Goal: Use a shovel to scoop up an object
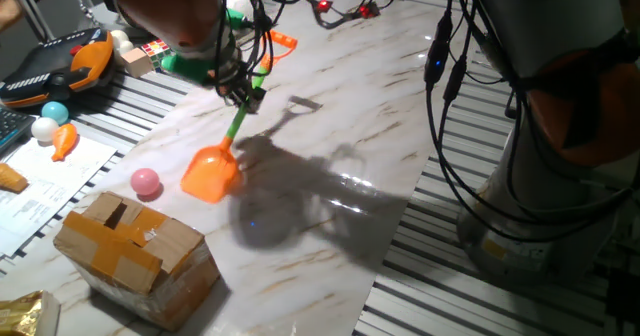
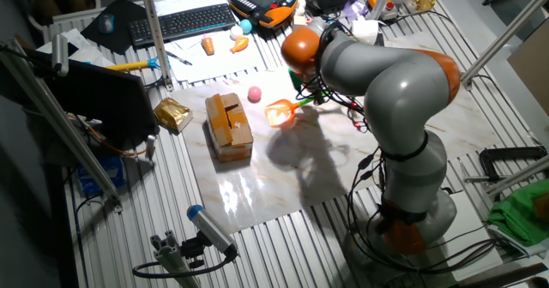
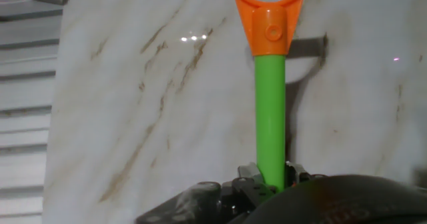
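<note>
My gripper [image 1: 241,89] is shut on the light green shaft [image 1: 236,124] of the shovel. The shovel slants down to the left, with its orange blade [image 1: 212,173] low over the marble board and its orange D-end [image 1: 281,42] up behind the hand. The pink ball [image 1: 146,182] lies on the board just left of the blade, a short gap apart. In the other fixed view the blade [image 2: 280,111] is right of the ball [image 2: 254,93]. The hand view shows the shaft [image 3: 270,117] running from my gripper [image 3: 268,181] up to the D-end [image 3: 270,23].
A taped cardboard box [image 1: 135,246] stands in front of the ball. A white ball [image 1: 44,128], a teal ball [image 1: 54,111] and an orange toy [image 1: 64,141] lie at the left by a pendant [image 1: 60,66]. A gold packet [image 2: 171,114] lies beside the box. Cables [image 1: 450,96] hang at the right.
</note>
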